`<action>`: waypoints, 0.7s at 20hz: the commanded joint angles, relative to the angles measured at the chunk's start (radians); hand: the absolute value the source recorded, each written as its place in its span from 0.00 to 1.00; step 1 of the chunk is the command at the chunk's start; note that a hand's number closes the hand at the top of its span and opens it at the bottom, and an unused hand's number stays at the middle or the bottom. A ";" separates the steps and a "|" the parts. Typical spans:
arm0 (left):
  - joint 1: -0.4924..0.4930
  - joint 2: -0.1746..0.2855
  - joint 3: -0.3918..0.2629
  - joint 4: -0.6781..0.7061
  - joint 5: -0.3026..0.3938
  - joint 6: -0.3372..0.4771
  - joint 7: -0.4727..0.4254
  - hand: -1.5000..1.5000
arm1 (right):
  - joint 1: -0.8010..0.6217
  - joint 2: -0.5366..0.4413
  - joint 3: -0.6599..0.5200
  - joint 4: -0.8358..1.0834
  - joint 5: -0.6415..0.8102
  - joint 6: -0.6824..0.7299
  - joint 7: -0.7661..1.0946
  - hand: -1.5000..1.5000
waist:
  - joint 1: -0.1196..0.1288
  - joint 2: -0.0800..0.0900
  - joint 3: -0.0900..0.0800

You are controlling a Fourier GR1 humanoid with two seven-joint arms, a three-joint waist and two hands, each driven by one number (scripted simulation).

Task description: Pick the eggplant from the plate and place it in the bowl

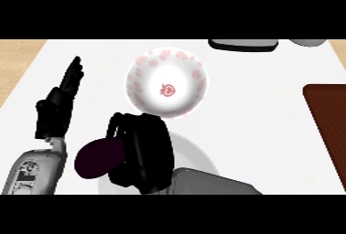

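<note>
The right hand's fingers [121, 122] are curled over the top of the eggplant [94, 158], grasping it; the rest of the right hand [145, 151] covers the eggplant's right end. What shows of the eggplant is a dark purple, rounded bulk sticking out to the left of the palm. It sits at the left edge of the plate [193, 153], whose pale rim shows to the right of the hand and again below the eggplant. Whether the eggplant rests on the plate or is just clear of it cannot be told, since the hand hides the contact. The right forearm [209, 183] comes in from the lower edge, lying across the plate's near side.

Just beyond the plate stands the bowl [184, 64], white with a red pattern round its wall and a red mark at its centre, with nothing in it.

Left of both, the left hand [58, 104] rests open at the tabletop's left side, its fingers [73, 73] straight and pointing up, touching nothing; its forearm [30, 170] is in the lower left corner.

The tabletop [263, 114] is white. A brown board [327, 119] lies at its right edge, and a dark tray [243, 44] sits at the far edge.
</note>
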 commanded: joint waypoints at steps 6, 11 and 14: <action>-0.035 -0.001 0.010 -0.008 0.008 -0.005 0.029 0.50 | -0.221 0.003 -0.086 0.259 -0.073 -0.250 0.050 1.00 | -0.006 0.018 0.002; 0.008 0.015 0.030 -0.039 0.004 -0.001 0.031 0.50 | -0.248 0.003 -0.164 0.490 -0.036 -0.244 -0.102 1.00 | -0.031 0.016 0.003; 0.011 0.042 0.058 -0.009 0.024 -0.031 0.011 0.50 | -0.293 0.003 -0.170 0.585 -0.023 -0.181 -0.123 1.00 | -0.038 0.015 0.002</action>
